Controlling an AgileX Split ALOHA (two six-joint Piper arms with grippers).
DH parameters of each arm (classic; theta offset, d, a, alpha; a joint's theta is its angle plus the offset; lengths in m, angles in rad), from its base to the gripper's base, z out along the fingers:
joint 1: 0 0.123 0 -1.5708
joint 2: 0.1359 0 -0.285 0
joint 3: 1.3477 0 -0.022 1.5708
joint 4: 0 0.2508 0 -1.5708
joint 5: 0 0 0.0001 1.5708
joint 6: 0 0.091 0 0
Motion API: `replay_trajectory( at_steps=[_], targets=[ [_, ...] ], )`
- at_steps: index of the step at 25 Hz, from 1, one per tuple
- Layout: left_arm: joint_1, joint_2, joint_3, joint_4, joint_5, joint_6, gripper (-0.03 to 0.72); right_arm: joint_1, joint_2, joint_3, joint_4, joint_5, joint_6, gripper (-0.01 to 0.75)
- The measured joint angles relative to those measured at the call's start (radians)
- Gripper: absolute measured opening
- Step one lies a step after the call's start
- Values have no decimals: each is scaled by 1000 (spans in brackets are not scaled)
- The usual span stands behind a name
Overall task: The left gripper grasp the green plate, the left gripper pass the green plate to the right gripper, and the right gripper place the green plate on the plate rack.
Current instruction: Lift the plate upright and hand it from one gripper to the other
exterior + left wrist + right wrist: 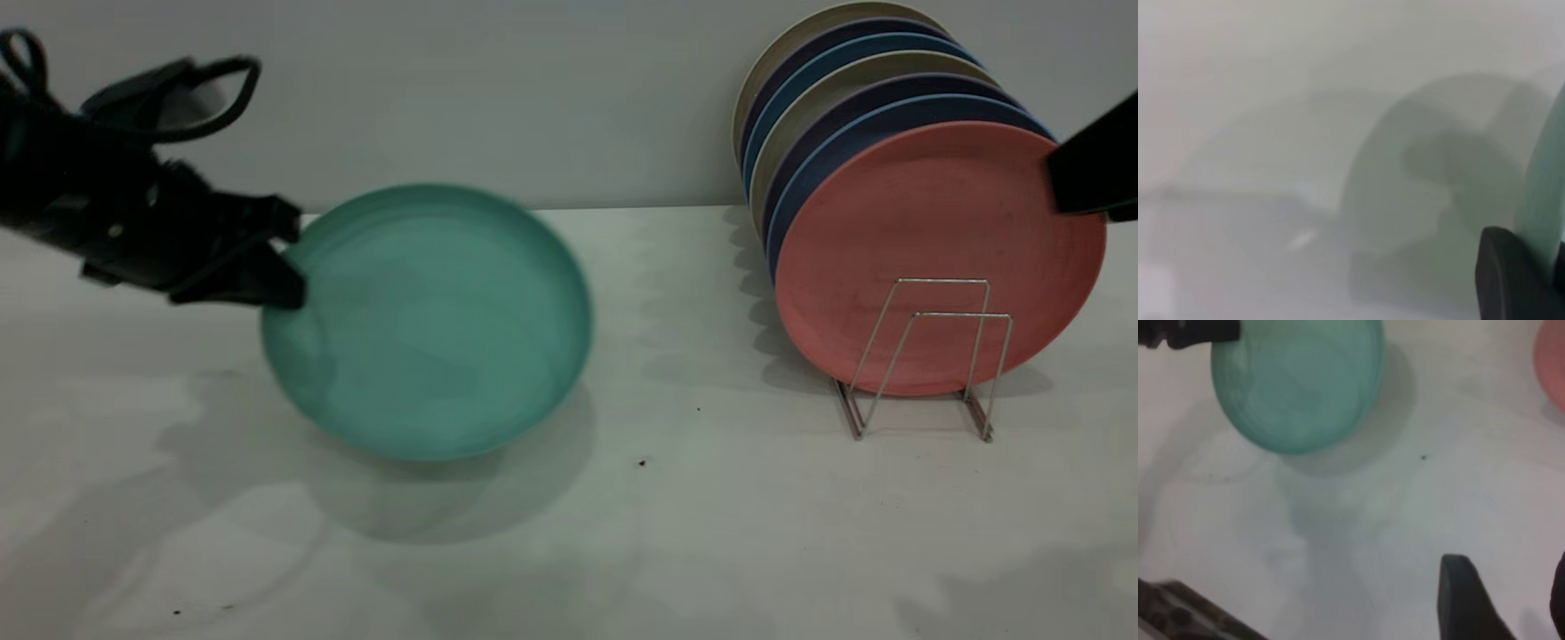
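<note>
Bare lab bench: white tabletop [711, 533], blank grey wall [533, 89].

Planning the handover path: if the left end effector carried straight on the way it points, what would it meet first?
The left end effector points rightward, already clamped on the green plate. Beyond the plate the way looks free until the tabletop, though depth is unclear.

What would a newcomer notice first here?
The green plate, lifted and tilted above the table's left half, its rim pinched by the left hand. Then the stack of upright plates at the right, fronted by a salmon-pink plate in the plate rack.
</note>
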Motion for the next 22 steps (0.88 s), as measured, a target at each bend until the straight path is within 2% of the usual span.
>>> replay_trajectory(
  at_steps=[6,11,16,22],
  targets=[
    [-14,-47,0,2,151,2,17,0,225,-5,331,12,-324,336],
    [-14,-50,0,1,248,-11,17,0,395,-7,563,146,-525,336],
    [-35,-51,0,-4,259,-23,17,0,512,-11,652,227,-619,336],
    [-131,-51,0,-29,246,-36,17,0,567,-15,661,241,-659,336]
  ],
)
